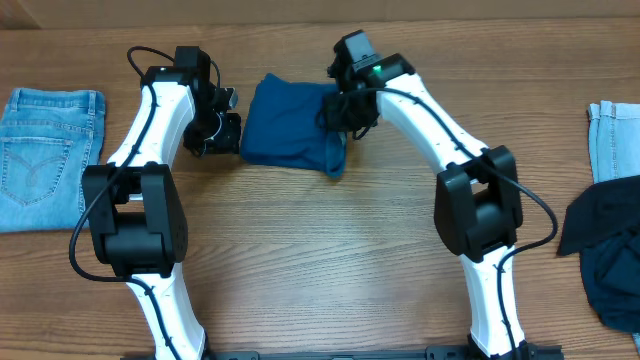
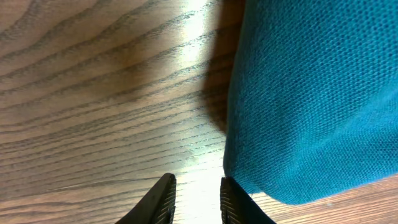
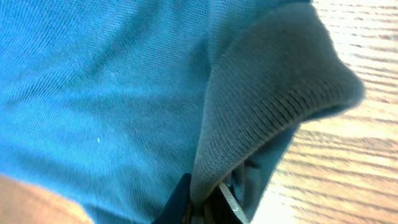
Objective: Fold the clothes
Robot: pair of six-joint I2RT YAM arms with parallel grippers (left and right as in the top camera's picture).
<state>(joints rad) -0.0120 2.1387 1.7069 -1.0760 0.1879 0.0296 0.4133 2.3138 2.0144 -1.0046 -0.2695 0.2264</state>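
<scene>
The clothes, a deep blue jersey garment (image 1: pixel 290 125), lie folded into a rough square at the back middle of the table. My right gripper (image 1: pixel 345 112) sits at its right edge, shut on a raised fold of the blue cloth (image 3: pixel 267 93). In the right wrist view my right gripper (image 3: pixel 202 200) pinches that fold between its fingers. My left gripper (image 1: pixel 218 132) is at the garment's left edge. Seen from the left wrist, my left gripper (image 2: pixel 198 190) stands a little open over bare wood, with the blue cloth (image 2: pixel 311 93) just beside its right finger and nothing between the fingers.
Light-blue denim jeans (image 1: pixel 45 155) lie flat at the far left. Another light-blue denim piece (image 1: pixel 612 140) and a dark navy garment (image 1: pixel 610 250) lie at the right edge. The wooden table (image 1: pixel 320 260) runs between the two arm bases.
</scene>
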